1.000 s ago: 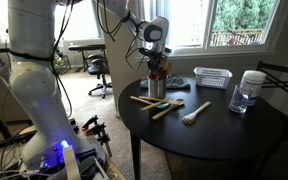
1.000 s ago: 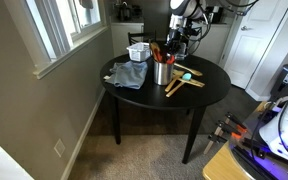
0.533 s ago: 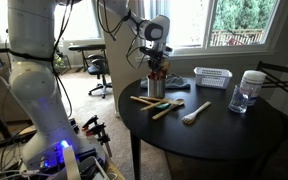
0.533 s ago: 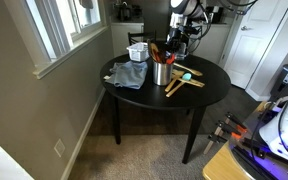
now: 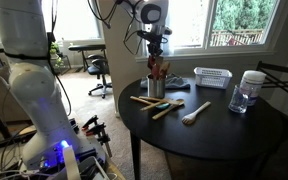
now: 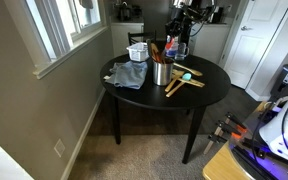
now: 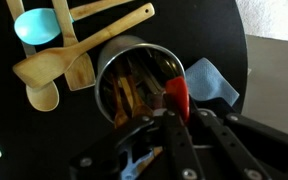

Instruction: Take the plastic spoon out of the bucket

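The shiny metal bucket (image 5: 156, 87) stands on the round black table (image 5: 219, 130), with several wooden utensils in it. It also shows in an exterior view (image 6: 162, 72) and from above in the wrist view (image 7: 134, 75). My gripper (image 5: 156, 50) hangs straight above the bucket, also seen in an exterior view (image 6: 175, 32). In the wrist view its fingers (image 7: 174, 115) are shut on the red plastic spoon (image 7: 176, 95). The spoon's bowl shows red just past the fingertips, above the bucket's rim.
Wooden spoons and spatulas (image 7: 69, 65) and a light-blue spoon (image 7: 34, 25) lie on the table beside the bucket. A blue cloth (image 6: 129, 74), a white slotted basket (image 5: 212, 76), a clear lidded jar (image 5: 250, 90) and another wooden utensil (image 5: 196, 112) are also on the table.
My gripper has risen straight up from the bucket's mouth, with the red spoon in its fingers. The bucket and the loose utensils have not moved.
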`<state>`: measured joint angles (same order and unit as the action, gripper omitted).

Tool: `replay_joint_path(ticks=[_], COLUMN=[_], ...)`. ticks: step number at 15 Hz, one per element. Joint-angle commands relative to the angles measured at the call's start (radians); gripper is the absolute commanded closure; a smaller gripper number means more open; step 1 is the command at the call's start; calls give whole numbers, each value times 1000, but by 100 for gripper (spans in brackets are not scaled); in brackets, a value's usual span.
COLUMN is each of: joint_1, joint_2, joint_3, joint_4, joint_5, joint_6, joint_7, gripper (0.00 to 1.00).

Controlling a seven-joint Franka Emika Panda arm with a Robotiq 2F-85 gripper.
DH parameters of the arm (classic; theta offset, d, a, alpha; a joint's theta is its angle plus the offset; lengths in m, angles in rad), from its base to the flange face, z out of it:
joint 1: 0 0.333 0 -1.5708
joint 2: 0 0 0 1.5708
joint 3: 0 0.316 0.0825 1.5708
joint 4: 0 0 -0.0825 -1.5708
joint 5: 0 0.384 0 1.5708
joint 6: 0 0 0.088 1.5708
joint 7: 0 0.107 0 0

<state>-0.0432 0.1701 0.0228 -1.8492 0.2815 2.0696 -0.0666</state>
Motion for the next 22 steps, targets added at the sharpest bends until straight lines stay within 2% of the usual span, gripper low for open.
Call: replay_joint_path(ticks=[1, 6, 9, 13, 22], joint_1=[28, 66, 88, 113, 127], joint_2=[-77, -92, -88, -102, -107], joint_3=[5, 15, 20, 21, 19], joint_4=[-6, 34, 66, 75, 105], joint_5=[16, 20, 0, -9, -80], joint_6=[-12, -30, -84, -90, -88], joint_7=[96, 229, 421, 631, 911], gripper=[93, 93, 94, 94, 94])
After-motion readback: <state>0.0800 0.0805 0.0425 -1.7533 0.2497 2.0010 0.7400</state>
